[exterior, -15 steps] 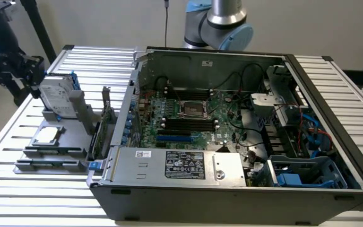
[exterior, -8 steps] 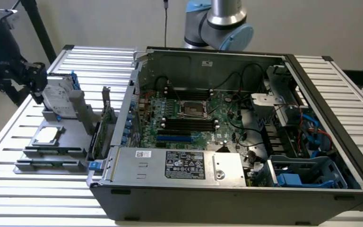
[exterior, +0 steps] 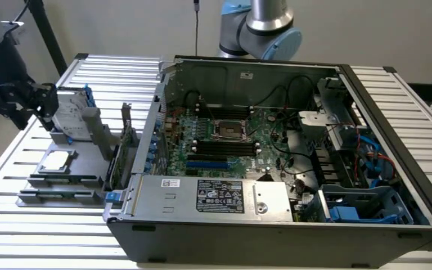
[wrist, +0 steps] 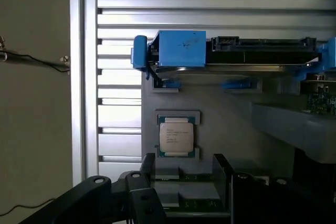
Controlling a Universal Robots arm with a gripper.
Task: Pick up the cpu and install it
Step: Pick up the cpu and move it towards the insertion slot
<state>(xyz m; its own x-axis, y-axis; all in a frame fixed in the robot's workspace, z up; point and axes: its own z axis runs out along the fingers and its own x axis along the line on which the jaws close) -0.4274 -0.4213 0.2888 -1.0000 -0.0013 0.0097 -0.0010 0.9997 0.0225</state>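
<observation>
Black gripper fingers stand apart, clasping nothing, at the exterior view's upper left. Just beyond them the cpu lies flat in its grey tray, at that view's lower left, near a blue-framed hard drive and beside the open computer case.

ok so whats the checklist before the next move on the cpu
1. cpu lying flat in its seat on the grey tray: ok
2. hand open, nothing between its fingers: ok
3. cpu between the fingers: not ok, it lies beyond the fingertips
4. computer case open, motherboard exposed: ok
5. socket empty and unlatched: cannot tell
6. cables clear of the socket: ok in the exterior view
</observation>
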